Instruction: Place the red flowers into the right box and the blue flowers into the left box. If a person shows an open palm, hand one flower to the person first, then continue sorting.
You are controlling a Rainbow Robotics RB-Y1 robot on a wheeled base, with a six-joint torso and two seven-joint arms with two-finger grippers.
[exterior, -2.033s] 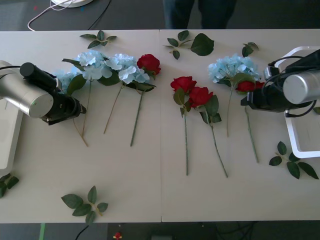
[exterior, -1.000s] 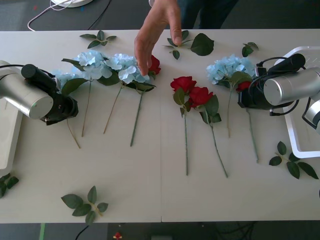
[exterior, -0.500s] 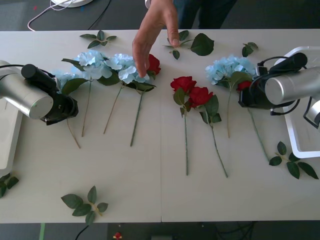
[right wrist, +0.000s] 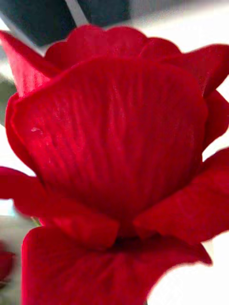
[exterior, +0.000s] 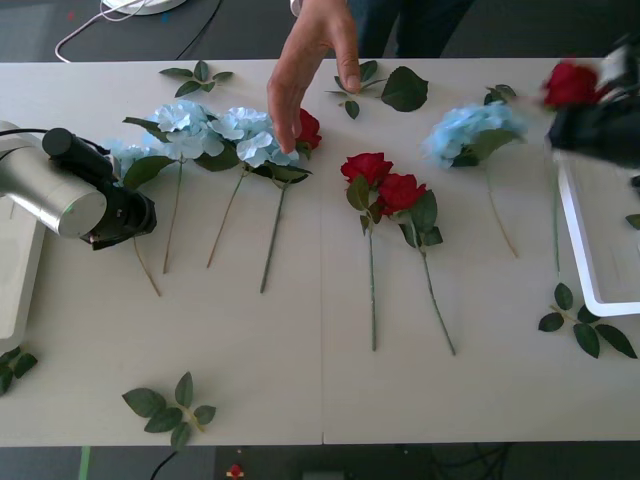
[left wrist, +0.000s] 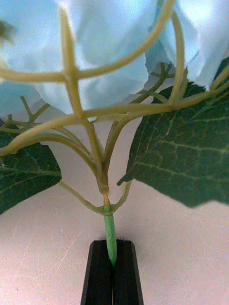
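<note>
My left gripper (exterior: 148, 214) rests low at the table's left, its black fingers (left wrist: 100, 274) shut on the stem of a blue flower (exterior: 125, 156) (left wrist: 95, 52) lying there. The right gripper (exterior: 585, 128) is raised at the far right, over the right box (exterior: 578, 240), and carries a red flower (exterior: 572, 83) (right wrist: 114, 143) whose stem (exterior: 556, 215) hangs down. More blue flowers (exterior: 245, 128) (exterior: 470, 130) and red flowers (exterior: 385, 182) lie along the table. A person's hand (exterior: 312, 55) reaches in from the far side, fingers down at a red flower (exterior: 306, 128). The left box (exterior: 18, 290) sits at the left edge.
Loose leaf sprigs lie at the near left (exterior: 170, 405), the near right (exterior: 585, 330), the far middle (exterior: 390, 88) and the far left (exterior: 197, 73). A white cable (exterior: 100, 25) lies on the floor beyond the table.
My right arm has lifted the red flower away from the blue flower and swung it up toward the right box. The blue flower there shifted. The hand stays; the left arm holds still.
</note>
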